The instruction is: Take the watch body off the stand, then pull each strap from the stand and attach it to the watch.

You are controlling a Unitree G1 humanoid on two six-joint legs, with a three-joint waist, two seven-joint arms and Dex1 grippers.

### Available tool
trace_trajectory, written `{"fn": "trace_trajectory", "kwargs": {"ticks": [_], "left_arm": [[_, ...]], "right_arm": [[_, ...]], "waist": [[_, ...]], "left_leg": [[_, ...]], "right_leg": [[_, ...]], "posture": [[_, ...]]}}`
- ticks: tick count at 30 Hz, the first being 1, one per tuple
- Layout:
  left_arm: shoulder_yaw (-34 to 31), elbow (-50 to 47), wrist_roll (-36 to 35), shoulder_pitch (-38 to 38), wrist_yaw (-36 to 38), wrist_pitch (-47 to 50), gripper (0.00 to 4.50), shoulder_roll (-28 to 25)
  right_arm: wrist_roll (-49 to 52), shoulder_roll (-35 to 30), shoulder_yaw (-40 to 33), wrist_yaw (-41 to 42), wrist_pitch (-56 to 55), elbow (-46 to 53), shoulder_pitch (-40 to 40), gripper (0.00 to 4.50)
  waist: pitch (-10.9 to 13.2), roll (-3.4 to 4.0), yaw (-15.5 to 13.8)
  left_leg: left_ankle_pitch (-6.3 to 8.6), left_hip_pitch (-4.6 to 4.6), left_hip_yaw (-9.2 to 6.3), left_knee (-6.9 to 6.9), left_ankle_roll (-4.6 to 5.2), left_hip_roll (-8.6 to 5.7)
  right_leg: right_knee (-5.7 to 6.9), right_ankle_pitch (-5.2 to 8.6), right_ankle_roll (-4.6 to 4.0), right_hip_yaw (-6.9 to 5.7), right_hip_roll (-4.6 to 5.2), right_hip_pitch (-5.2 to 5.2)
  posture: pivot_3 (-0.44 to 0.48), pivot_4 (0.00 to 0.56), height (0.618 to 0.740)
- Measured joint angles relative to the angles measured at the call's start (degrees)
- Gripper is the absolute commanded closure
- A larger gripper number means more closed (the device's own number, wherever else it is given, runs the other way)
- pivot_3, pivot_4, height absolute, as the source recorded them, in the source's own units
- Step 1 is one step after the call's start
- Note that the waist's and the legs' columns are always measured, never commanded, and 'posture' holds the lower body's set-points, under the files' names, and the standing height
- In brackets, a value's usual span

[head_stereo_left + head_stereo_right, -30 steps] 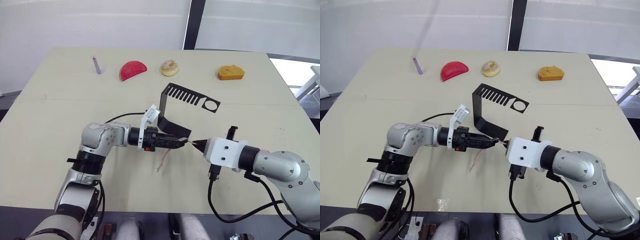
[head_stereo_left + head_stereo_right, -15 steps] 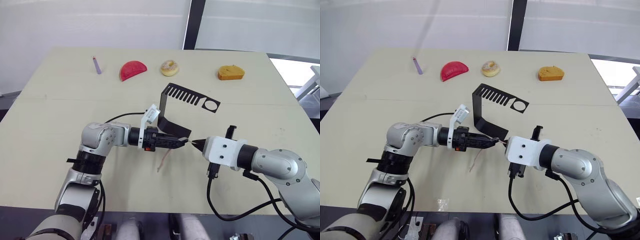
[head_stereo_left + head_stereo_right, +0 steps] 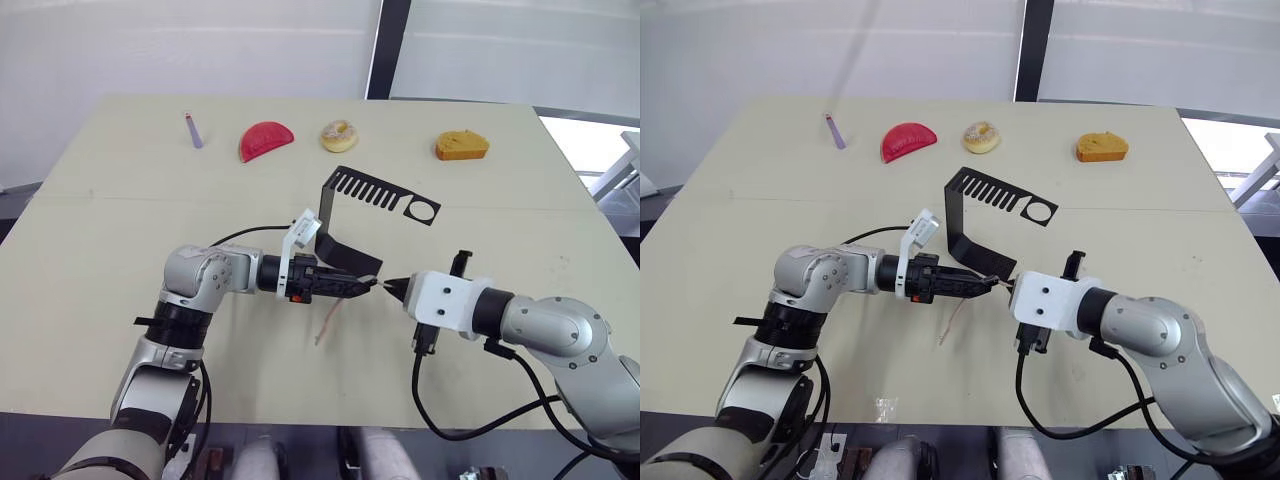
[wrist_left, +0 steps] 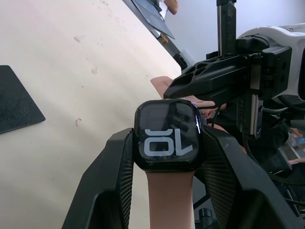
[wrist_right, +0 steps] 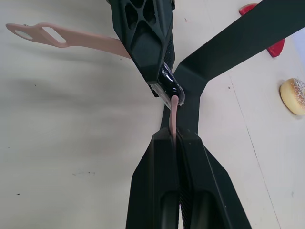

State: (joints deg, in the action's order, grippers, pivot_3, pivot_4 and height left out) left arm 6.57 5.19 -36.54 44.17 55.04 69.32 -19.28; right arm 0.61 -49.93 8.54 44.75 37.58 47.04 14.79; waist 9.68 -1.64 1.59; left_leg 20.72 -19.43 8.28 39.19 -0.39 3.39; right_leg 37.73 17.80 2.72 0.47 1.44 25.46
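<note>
Watch body (image 4: 168,135) clamped between the two fingers (image 4: 108,177) of left gripper (image 3: 368,286), screen facing its wrist camera, one pink strap (image 3: 327,323) hanging from it toward table (image 3: 120,230). Right gripper (image 5: 176,138) pinched shut on second strap (image 5: 174,113), its end touching the case edge. Stand (image 3: 372,200) just behind, bare.

The watch body (image 4: 168,135) shows the light digits "10" on its dark screen, seen upside down. No other text can be read.
</note>
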Motion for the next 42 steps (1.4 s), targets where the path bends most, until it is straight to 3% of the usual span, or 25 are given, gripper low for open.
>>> {"fn": "trace_trajectory", "kwargs": {"ticks": [42], "left_arm": [[-0.74,-2.27,0.00,-0.17,-0.73,1.10,2.91,0.67]], "right_arm": [[-1.18,1.04,0.29,0.00,0.06,-1.51,0.62,4.50]], "waist": [[0.00,0.00,0.02]], "left_leg": [[0.00,0.00,0.00,0.00,0.00,0.00]], "right_leg": [[0.00,0.00,0.00,0.00,0.00,0.00]], "posture": [[0.000,0.150,0.737]]}}
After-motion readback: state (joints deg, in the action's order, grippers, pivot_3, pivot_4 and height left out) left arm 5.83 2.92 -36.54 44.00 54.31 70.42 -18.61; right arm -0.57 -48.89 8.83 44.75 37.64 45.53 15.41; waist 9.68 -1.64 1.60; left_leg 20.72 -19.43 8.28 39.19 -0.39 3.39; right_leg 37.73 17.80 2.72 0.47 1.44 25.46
